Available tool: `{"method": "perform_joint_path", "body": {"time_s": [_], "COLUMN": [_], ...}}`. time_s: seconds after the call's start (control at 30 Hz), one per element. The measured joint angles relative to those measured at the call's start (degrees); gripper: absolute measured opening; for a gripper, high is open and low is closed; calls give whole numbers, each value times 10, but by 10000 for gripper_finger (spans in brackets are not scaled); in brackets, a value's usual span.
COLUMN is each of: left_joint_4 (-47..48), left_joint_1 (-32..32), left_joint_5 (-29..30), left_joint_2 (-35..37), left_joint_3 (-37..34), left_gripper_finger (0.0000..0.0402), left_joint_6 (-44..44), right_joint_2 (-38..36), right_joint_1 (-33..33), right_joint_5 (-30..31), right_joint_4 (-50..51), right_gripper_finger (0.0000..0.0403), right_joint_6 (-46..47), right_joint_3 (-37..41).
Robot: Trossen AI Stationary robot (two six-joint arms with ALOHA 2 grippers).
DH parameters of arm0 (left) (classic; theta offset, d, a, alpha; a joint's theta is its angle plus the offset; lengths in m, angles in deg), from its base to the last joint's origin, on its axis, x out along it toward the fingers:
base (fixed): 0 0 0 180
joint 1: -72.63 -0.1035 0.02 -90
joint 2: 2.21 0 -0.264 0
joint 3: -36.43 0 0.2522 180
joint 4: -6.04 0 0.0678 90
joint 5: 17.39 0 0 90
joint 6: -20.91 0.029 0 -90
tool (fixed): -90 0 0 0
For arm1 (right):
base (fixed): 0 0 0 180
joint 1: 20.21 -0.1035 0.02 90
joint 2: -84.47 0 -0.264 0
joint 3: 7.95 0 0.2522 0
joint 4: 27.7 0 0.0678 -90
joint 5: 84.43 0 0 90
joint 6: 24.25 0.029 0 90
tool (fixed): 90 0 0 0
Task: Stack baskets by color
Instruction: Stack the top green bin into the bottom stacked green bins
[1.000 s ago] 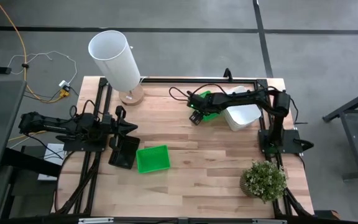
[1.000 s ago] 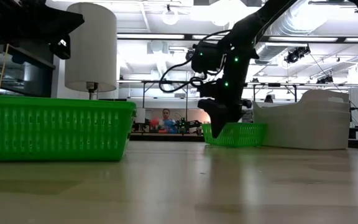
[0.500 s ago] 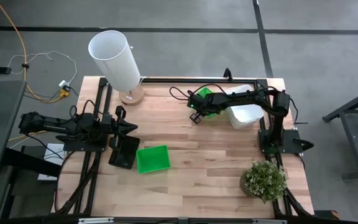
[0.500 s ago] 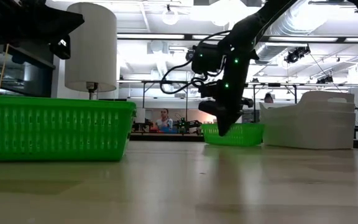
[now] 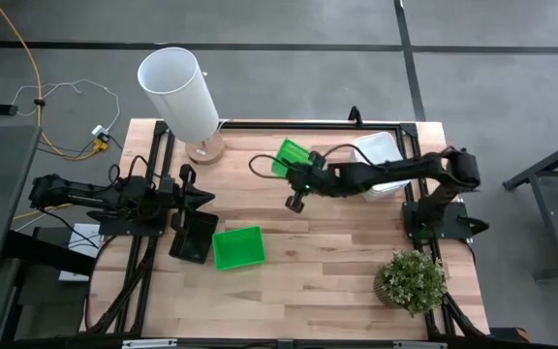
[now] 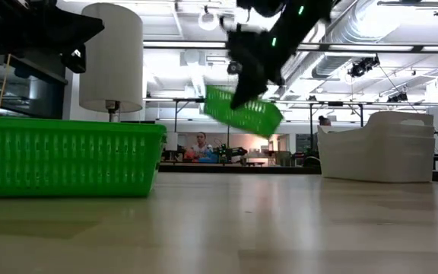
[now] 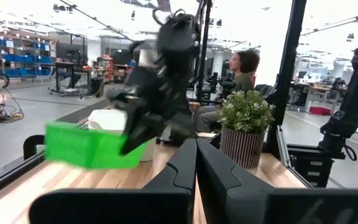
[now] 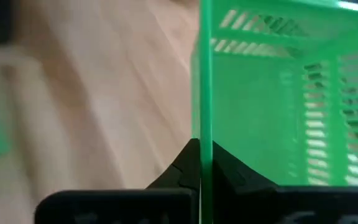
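Bright even overhead light, glaring ceiling lamps point(image 6: 207, 20), soft shadows, motion-blurred green basket point(image 7: 89, 146)

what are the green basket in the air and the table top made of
Lifted green basket: looks like thin moulded plastic, bright and slightly glossy, with slotted walls; the right gripper is pinched shut on its thin rim.
Table top: looks like wood, pale planks with visible grain and seams under a smooth, lightly sheened finish. Whether it is solid or a veneer cannot be told.

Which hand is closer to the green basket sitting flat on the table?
The left hand. It rests just beside the green basket on the table, over the black basket. The right hand is farther off, holding another green basket in the air.
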Motion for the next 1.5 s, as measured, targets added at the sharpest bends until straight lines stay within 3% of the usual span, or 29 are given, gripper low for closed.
{"method": "perform_joint_path", "body": {"time_s": [0.17,0.3,0.43,0.6,0.8,1.5], "left_joint_4": [0,0,0,-1,-1,-5], "left_joint_1": [0,0,0,0,0,0], "left_joint_5": [1,-1,-1,1,1,1], "left_joint_2": [0,0,0,0,0,0], "left_joint_3": [0,0,0,0,0,0], "left_gripper_finger": [0,0,0,0,0,0], "left_joint_6": [0,0,0,0,5,5], "right_joint_2": [-50,-104,-180,-262,-277,-273], "right_joint_1": [-58,-98,-115,-118,-119,-119], "right_joint_5": [27,78,55,-25,-132,-139], "right_joint_4": [-24,-109,-245,-459,-632,-648], "right_gripper_finger": [0,0,0,0,0,0], "right_joint_6": [-26,-53,-75,-115,-148,-126], "right_joint_3": [0,57,174,317,413,419]}}
